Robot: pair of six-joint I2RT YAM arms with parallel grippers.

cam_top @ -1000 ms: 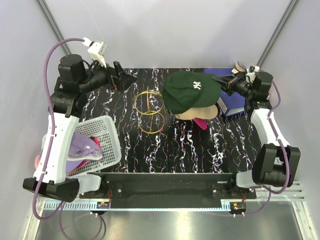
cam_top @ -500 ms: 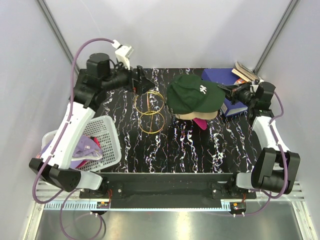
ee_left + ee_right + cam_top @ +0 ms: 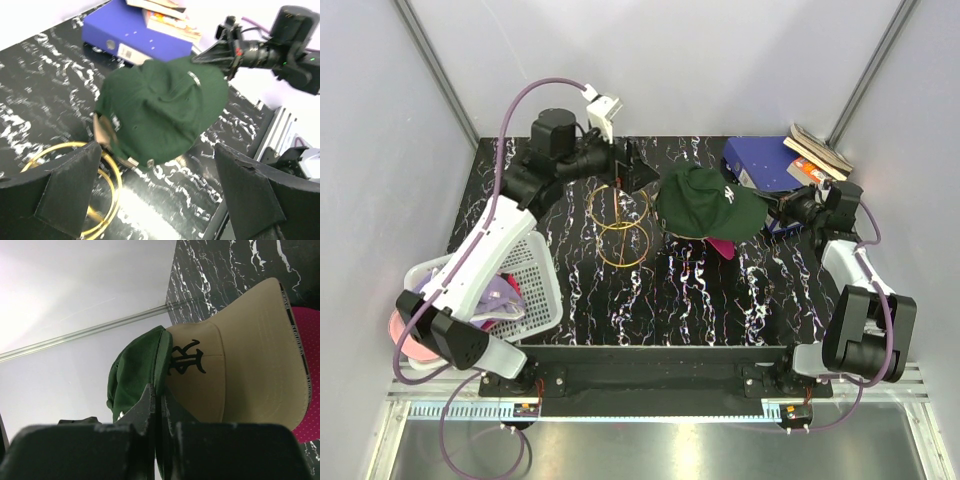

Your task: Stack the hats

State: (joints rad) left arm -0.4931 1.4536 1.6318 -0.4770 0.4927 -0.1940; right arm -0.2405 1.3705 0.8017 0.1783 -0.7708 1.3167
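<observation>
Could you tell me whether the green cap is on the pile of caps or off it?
On it: the green cap lies over the tan cap and magenta cap, its edge pinched by the right gripper.

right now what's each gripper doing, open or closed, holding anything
Left gripper: open, holding nothing.
Right gripper: closed on the brim of the dark green hat.

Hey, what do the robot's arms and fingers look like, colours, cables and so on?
Both the left arm and right arm have white shell links between black joints. A purple cable loops along each. The left gripper has black, wedge-shaped fingers; the right gripper is black too. A small white box sits on the left wrist.
</observation>
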